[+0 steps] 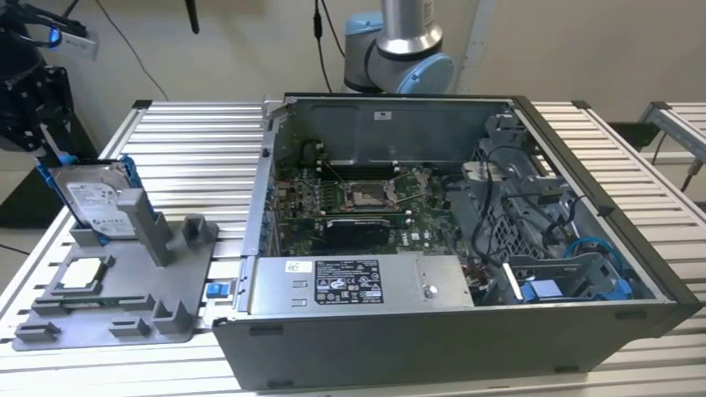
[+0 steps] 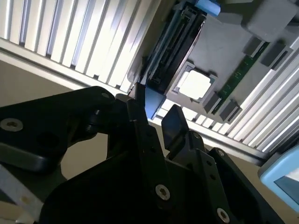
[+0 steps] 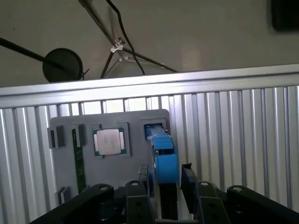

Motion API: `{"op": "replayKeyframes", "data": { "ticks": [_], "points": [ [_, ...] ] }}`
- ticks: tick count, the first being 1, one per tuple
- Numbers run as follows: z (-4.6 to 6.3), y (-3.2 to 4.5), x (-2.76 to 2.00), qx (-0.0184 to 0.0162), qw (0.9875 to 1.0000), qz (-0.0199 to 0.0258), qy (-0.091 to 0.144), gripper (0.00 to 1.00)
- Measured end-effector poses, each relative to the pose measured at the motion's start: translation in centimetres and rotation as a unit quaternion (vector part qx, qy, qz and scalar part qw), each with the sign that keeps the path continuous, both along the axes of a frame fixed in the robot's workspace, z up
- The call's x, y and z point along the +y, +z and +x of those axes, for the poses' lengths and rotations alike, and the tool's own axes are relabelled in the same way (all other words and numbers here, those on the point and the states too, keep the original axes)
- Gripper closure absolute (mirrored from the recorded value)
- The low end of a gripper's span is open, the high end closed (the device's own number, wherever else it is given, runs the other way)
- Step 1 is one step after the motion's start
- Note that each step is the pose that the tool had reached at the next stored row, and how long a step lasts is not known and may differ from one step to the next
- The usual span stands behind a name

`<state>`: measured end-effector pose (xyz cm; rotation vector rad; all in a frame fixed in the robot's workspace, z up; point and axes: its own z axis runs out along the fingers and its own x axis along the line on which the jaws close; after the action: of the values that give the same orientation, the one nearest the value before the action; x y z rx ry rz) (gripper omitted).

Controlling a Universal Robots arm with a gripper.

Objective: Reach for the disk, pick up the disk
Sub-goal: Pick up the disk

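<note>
You've got an open computer case (image 1: pixel 441 347) lying on the slatted table (image 1: pixel 198 141). Motherboard (image 1: pixel 353 198) exposed, power supply (image 1: pixel 353 285) along the near wall. At the exterior view's left of the case: grey fixture plate (image 1: pixel 132 288), square silver chip (image 1: pixel 79 275) seated in a recess, green memory stick (image 3: pixel 79 163) slotted beside the chip.

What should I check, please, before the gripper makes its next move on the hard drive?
1. Hard drive upright in the grey fixture: ok.
2. Gripper astride the drive's blue frame: ok.
3. Jaws open, a gap on each side of the frame: ok.
4. Drive gripped: not ok, not yet.
5. Processor chip apart from the fingers: ok.
6. How far down the fingers reach on the drive: cannot tell.
</note>
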<state>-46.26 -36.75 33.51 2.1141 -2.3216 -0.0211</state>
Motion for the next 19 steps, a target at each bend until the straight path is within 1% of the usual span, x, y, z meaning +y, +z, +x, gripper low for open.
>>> {"op": "replayKeyframes", "data": {
  "ticks": [6, 13, 19],
  "points": [
    [0.0, -1.04, -0.08, 0.0003, 0.9998, 0.0000, 0.017, 0.00],
    [0.0, -2.31, -0.08, 0.0003, 0.9993, 0.0000, 0.036, 0.00],
    [0.0, -3.39, -0.08, -0.0002, 0.9989, -0.0001, 0.047, 0.00]
  ]
}}
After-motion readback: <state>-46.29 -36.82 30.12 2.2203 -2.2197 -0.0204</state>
